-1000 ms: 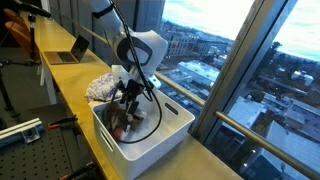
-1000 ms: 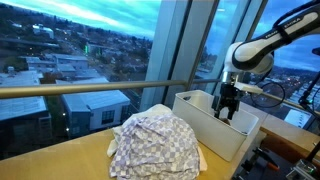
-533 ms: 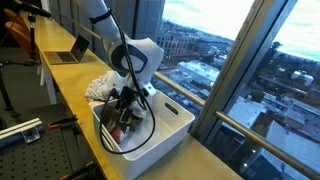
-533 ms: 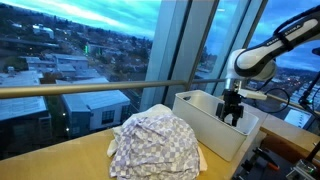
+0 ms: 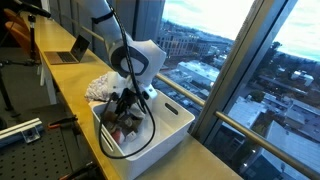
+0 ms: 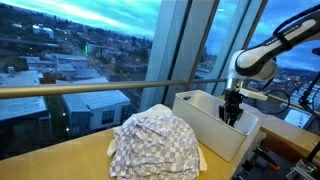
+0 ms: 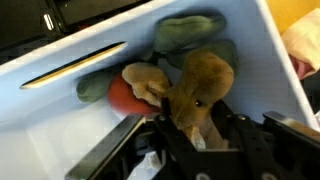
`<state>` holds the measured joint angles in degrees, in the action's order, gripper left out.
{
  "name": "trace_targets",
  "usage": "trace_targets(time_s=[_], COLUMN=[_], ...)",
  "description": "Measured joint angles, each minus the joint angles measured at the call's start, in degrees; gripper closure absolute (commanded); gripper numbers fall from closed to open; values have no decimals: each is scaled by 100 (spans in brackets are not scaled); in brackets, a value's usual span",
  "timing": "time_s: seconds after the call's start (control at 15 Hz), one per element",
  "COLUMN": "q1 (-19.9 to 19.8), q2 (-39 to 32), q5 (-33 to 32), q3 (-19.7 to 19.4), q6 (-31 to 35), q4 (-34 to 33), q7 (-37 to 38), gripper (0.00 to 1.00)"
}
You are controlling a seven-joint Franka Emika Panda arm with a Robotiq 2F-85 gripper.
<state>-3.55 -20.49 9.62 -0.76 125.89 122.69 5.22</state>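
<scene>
1. Lowered since a second ago, the black pincer [image 7: 195, 140] now sits deep inside the white rectangular plastic bin [image 7: 60, 130], as both exterior views confirm [image 5: 125, 108] [image 6: 231, 112].
2. It straddles the lower end of a brown plush toy [image 7: 200, 85] near one end of the bin; whether it has clamped the toy I cannot tell.
3. Touching that toy inside the bin lie a tan plush piece [image 7: 148, 80] and a red round thing [image 7: 125, 98]. A green soft toy [image 7: 190, 30] rests by the bin's far wall.
4. Just beside the bin, on the yellow counter [image 5: 60, 80], lies a crumpled checkered cloth [image 6: 155, 145]. Well apart from the bin stands an open laptop [image 5: 72, 50].
</scene>
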Motion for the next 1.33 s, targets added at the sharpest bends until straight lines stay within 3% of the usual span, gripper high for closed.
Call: trace_targets(time_s=[0.13, 0.2, 0.53, 0.8, 1.33], q1=[-35, -51, -80, 5, 890], q2=[22, 42, 276, 825, 1508], q5=[42, 76, 103, 103, -208], q3=[0, 0, 0, 68, 617], q6=[-5, -9, -101, -541, -1327], q4=[-1, -1, -103, -581, -1973], q7=[-59, -89, -142, -141, 248], gripper=[98, 99, 97, 97, 97])
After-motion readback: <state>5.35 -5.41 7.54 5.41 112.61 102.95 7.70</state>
